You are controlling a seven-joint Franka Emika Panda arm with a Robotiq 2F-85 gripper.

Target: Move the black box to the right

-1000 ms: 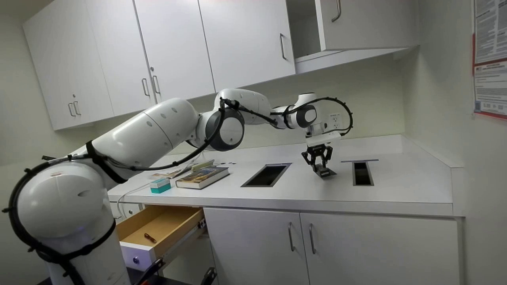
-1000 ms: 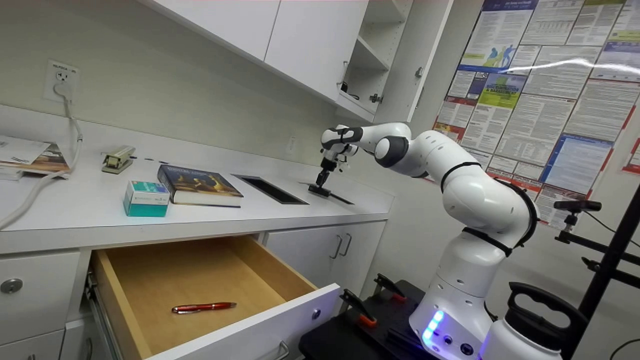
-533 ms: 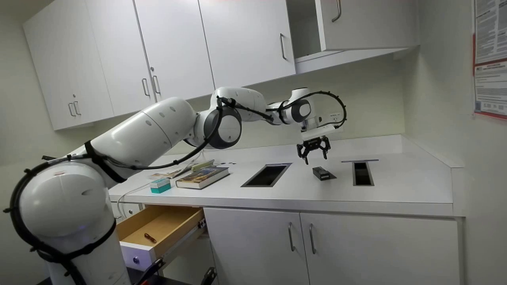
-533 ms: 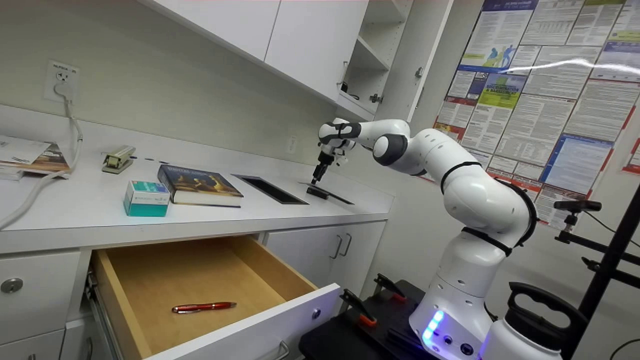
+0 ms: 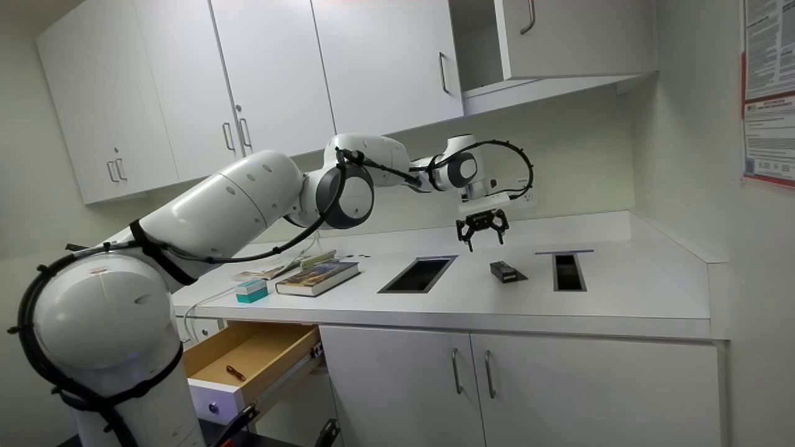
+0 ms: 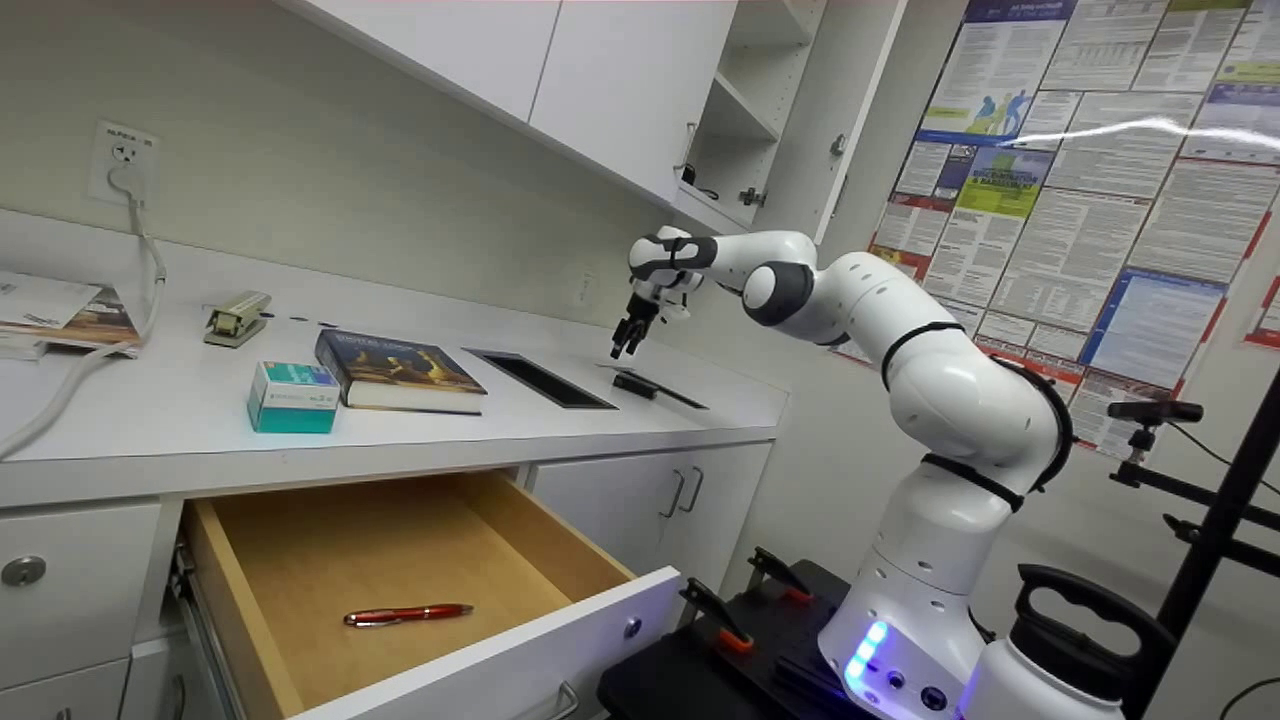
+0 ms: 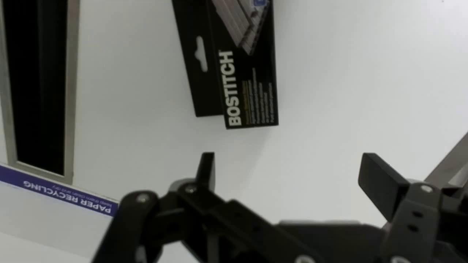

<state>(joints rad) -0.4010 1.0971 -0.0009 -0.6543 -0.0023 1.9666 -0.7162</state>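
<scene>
The black box (image 5: 505, 271) lies flat on the white counter between two dark rectangular openings, closer to the narrow one. In the wrist view its printed face, lettered BOSTITCH, and a hang tab show; the far end of the box (image 7: 252, 91) runs out of the picture at the top. My gripper (image 5: 486, 244) hovers above the counter, up and to the left of the box in that exterior view. Its jaws stand wide apart, and only bare counter shows between the fingertips of the gripper (image 7: 289, 155). Nothing touches the box.
The wider opening (image 5: 417, 275) and the narrow opening (image 5: 567, 273) are set into the counter. A book (image 6: 400, 372), a teal-and-white carton (image 6: 293, 398) and a stapler (image 6: 236, 318) stand farther along. Below, a drawer (image 6: 400, 540) is pulled out; overhead, a cabinet door (image 5: 577, 37) hangs ajar.
One second ago the gripper was down at the box with its jaws around it. It has opened, let go, and lifted up and away. The box has stayed in place.
</scene>
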